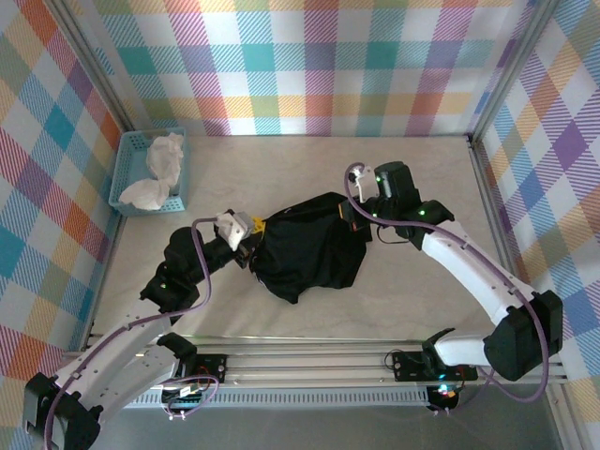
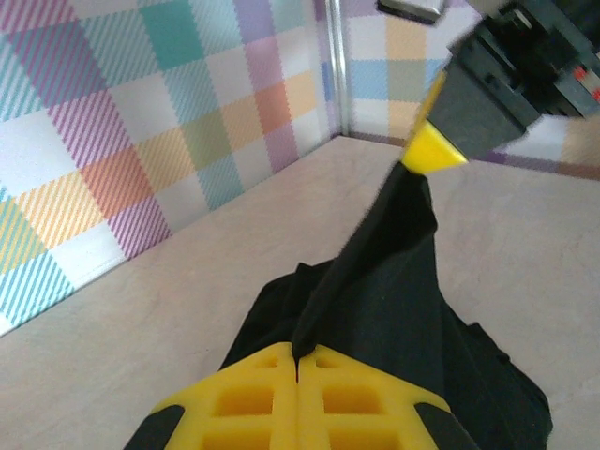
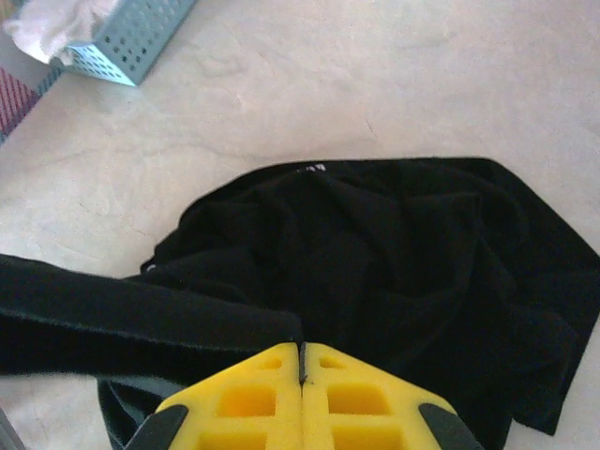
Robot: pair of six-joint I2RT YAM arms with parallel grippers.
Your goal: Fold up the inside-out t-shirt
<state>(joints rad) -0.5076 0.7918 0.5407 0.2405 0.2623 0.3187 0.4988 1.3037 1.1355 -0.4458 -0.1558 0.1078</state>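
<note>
Left gripper [image 2: 298, 358]: jaws clamped on the t-shirt [image 1: 309, 253] at its left edge, fabric taut.
Right gripper [image 3: 302, 352]: pinching its right edge.
Tip: I'd lift both evenly, then spread it flat.

The right wrist view's top edge cuts off the basket [image 3: 141, 37] and the white cloth [image 3: 47, 28] in it; the t-shirt [image 3: 394, 253] runs off the left edge.

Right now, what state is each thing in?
t-shirt: bunched, unfolded, one edge lifted and pulled taut.
left fingers: shut on the t-shirt.
right fingers: shut on the t-shirt.
basket: upright, holding the white cloth.
white cloth: crumpled in the basket.
</note>
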